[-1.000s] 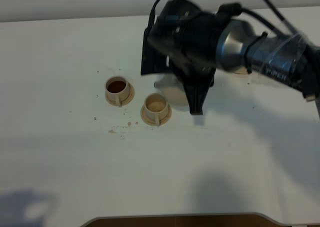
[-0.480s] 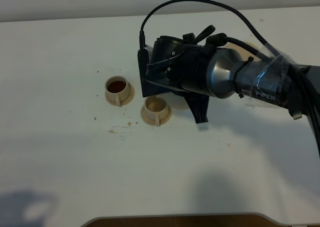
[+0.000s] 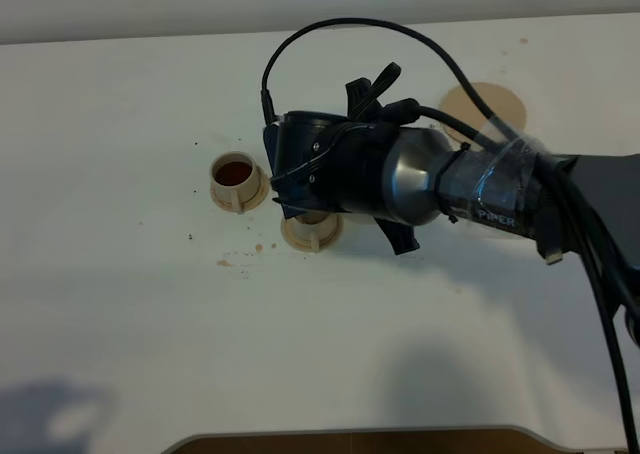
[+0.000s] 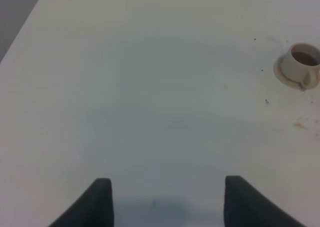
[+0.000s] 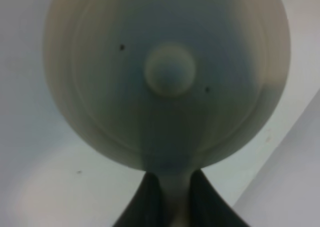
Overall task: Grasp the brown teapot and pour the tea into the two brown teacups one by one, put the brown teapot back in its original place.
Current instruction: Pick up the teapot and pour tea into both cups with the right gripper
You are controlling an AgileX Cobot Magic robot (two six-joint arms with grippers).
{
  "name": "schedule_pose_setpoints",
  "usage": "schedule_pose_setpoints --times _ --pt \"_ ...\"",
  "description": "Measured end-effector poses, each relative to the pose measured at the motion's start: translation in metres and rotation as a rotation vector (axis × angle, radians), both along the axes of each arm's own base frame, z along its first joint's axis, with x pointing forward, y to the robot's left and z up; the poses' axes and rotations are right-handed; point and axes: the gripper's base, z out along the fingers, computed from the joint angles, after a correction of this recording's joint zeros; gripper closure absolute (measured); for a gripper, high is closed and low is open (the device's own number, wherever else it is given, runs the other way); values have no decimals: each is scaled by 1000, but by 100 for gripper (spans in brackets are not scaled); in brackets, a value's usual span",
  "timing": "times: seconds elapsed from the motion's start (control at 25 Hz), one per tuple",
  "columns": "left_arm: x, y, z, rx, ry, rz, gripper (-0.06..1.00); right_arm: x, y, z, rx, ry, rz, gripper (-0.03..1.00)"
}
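Note:
The brown teapot (image 5: pixel 167 77) fills the right wrist view, lid and knob facing the camera. My right gripper (image 5: pixel 172 194) is shut on its loop handle. In the high view the rolled right arm (image 3: pixel 400 179) hides the teapot and hangs over the nearer teacup (image 3: pixel 312 235), whose inside is covered. The other teacup (image 3: pixel 238 177) stands to its left on its saucer and holds dark tea (image 3: pixel 234 171); it also appears in the left wrist view as a teacup (image 4: pixel 300 63). The original place, a flat tan disc (image 3: pixel 486 105), lies bare at the back right. My left gripper (image 4: pixel 167 199) is open over bare table.
Small brown drops and specks (image 3: pixel 240 259) dot the white table (image 3: pixel 120 304) in front of the cups. A black cable (image 3: pixel 330 29) loops above the right arm. The table's front edge (image 3: pixel 350 436) runs along the bottom.
The right arm has rolled further over, tipping the teapot above the nearer teacup and covering its inside. The tan disc behind has come into view. The left gripper has not moved.

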Motion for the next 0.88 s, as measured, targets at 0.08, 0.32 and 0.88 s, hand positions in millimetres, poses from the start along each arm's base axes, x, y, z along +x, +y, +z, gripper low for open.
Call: schedule_pose_setpoints --times 0.08,0.32,0.88 --pt "0 0 0 0 0 0 45 -1 1 0 -14 -6 7 85" --pt "0 0 0 0 0 0 45 -1 3 2 -49 -21 42 85" --pt "0 0 0 0 0 0 45 -2 8 7 -125 -70 124 85"
